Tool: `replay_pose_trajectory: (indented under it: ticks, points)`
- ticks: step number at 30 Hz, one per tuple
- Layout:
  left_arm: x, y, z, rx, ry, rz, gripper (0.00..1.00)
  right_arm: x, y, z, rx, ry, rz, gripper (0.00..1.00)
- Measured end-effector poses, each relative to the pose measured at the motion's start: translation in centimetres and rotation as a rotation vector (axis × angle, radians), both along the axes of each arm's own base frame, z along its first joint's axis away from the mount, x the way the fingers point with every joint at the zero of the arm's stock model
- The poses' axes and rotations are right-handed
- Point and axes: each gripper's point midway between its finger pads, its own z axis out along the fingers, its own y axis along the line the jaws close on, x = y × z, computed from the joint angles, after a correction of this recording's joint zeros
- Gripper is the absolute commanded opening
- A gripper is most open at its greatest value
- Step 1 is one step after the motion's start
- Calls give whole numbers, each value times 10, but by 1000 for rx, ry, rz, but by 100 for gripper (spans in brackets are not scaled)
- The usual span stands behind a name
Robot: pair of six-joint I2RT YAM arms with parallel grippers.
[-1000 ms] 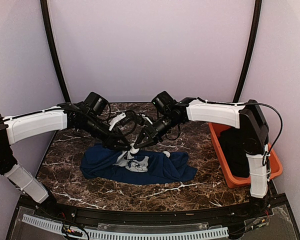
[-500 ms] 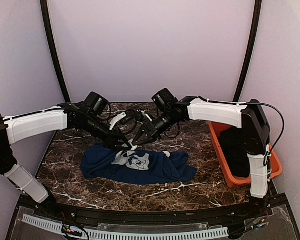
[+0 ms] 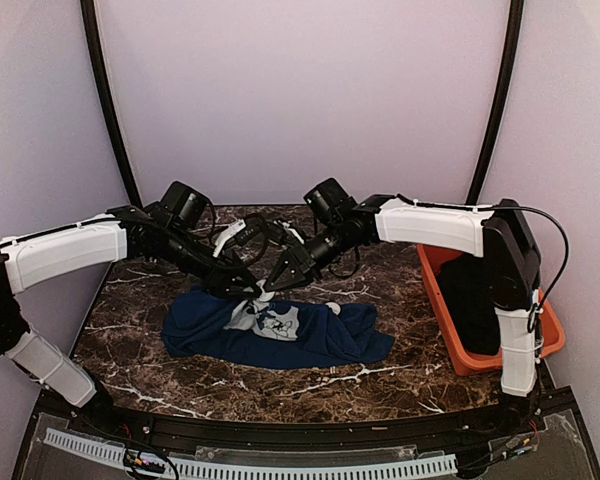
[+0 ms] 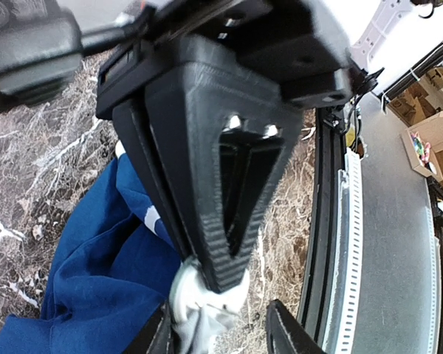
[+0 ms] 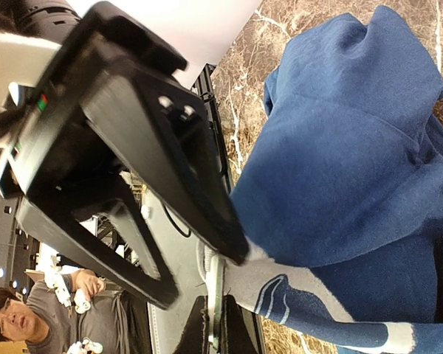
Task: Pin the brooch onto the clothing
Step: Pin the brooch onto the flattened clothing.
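The clothing (image 3: 315, 338) is a navy T-shirt with a pale print, lying crumpled mid-table. Both grippers meet above its printed chest. My right gripper (image 5: 217, 332) (image 3: 273, 284) is shut on the edge of the brooch (image 5: 215, 284), a thin round disc with a white back (image 4: 194, 301). A fold of the grey-white print (image 5: 295, 284) is lifted against the disc. My left gripper (image 4: 218, 335) (image 3: 248, 289) stands open. Its fingers (image 4: 280, 332) are spread on either side of the brooch, and one fingertip (image 5: 235, 249) rests on the raised fabric.
An orange bin (image 3: 437, 295) at the table's right edge holds a black garment (image 3: 475, 295). A small white object (image 3: 333, 308) lies on the shirt to the right of the print. The metal rail (image 4: 369, 243) runs along the near table edge.
The left jaws have spread wider around the brooch and fabric. The right gripper stays shut on the brooch, and both grippers have shifted slightly up and back over the print.
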Motion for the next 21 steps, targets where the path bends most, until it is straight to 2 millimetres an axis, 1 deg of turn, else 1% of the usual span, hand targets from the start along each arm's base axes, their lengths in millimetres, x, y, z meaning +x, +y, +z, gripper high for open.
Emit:
replay_pose_trajectory:
  ticks: [2, 5, 6, 9, 14, 17, 21]
  points:
    - [0, 1, 5, -16, -5, 1, 42, 0, -1, -1, -2, 2, -1, 0]
    - [0, 1, 11, -43, -9, -7, 39, 2, -2, -3, -8, 5, -7, 0]
    - [0, 1, 11, -47, -8, -10, 37, 2, -3, -4, -9, 5, -8, 0]
    - [-2, 0, 13, -58, 1, -21, 37, 5, -4, -4, -9, 5, -14, 0]
    - [-3, -1, 9, -54, 15, -26, 41, 5, -4, -4, -6, 1, -10, 0]
    - [-1, -2, 5, -44, 23, -23, 41, 4, -4, -6, -8, -6, -9, 0]
    - [1, -1, 4, -34, 14, -12, 41, 4, -4, -7, -7, -22, -5, 0]
